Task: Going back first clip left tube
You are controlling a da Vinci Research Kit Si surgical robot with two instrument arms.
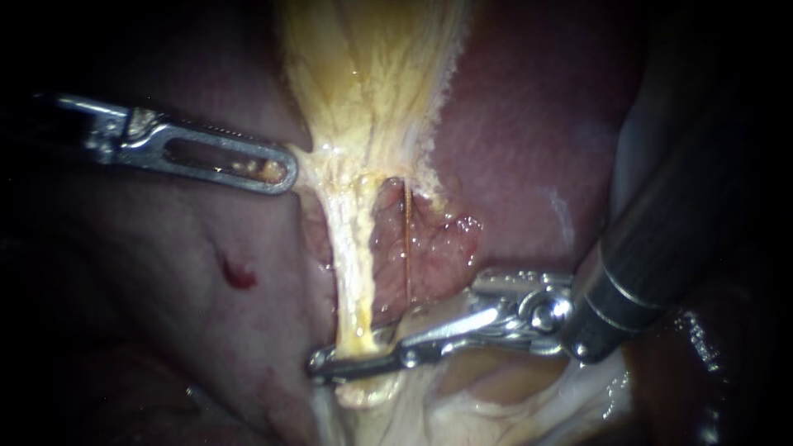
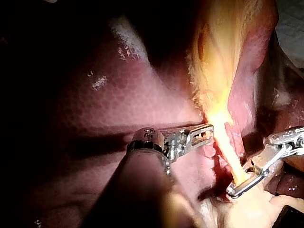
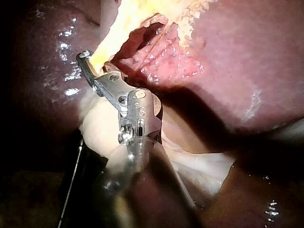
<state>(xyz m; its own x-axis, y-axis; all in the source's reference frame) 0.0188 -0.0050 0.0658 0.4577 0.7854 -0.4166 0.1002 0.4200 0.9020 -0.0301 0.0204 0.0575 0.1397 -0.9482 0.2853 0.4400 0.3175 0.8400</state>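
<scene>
- Centrally, the left tube (image 1: 347, 264) runs as a pale yellow, taut band from the gallbladder (image 1: 372, 74) down over the liver (image 1: 529, 124).
- Just right of the left tube runs a far thinner reddish tube (image 1: 408, 248), apart from it, with raw pink tissue (image 1: 438, 235) showing in the gap and beyond.
- The right instrument (image 1: 322, 363) comes in from the right of the left tube on a dark shaft and crosses the tube's lower end.
- Its pincer (image 2: 233, 189) is narrow, and its two long jaws lie on either side of the left tube and clasp it. In the left wrist view they form a slim loop with the tube passing through.
- In the right wrist view the same pincer (image 3: 86, 61) ends where the yellow tube (image 3: 107, 45) meets it, with the liver (image 3: 247, 61) on the far side.
- I cannot make out a clip on the left tube.
- The left instrument (image 1: 285, 170) lies to the left of the left tube, near its upper end, where the gallbladder narrows.
- Its pincer (image 2: 209, 130) is narrow too, with the windowed jaws together and the tip nipping the gallbladder's pale edge, which bulges toward it.
- Left of the left tube, at about mid-length, a small red spot (image 1: 238, 272) marks the liver.
</scene>
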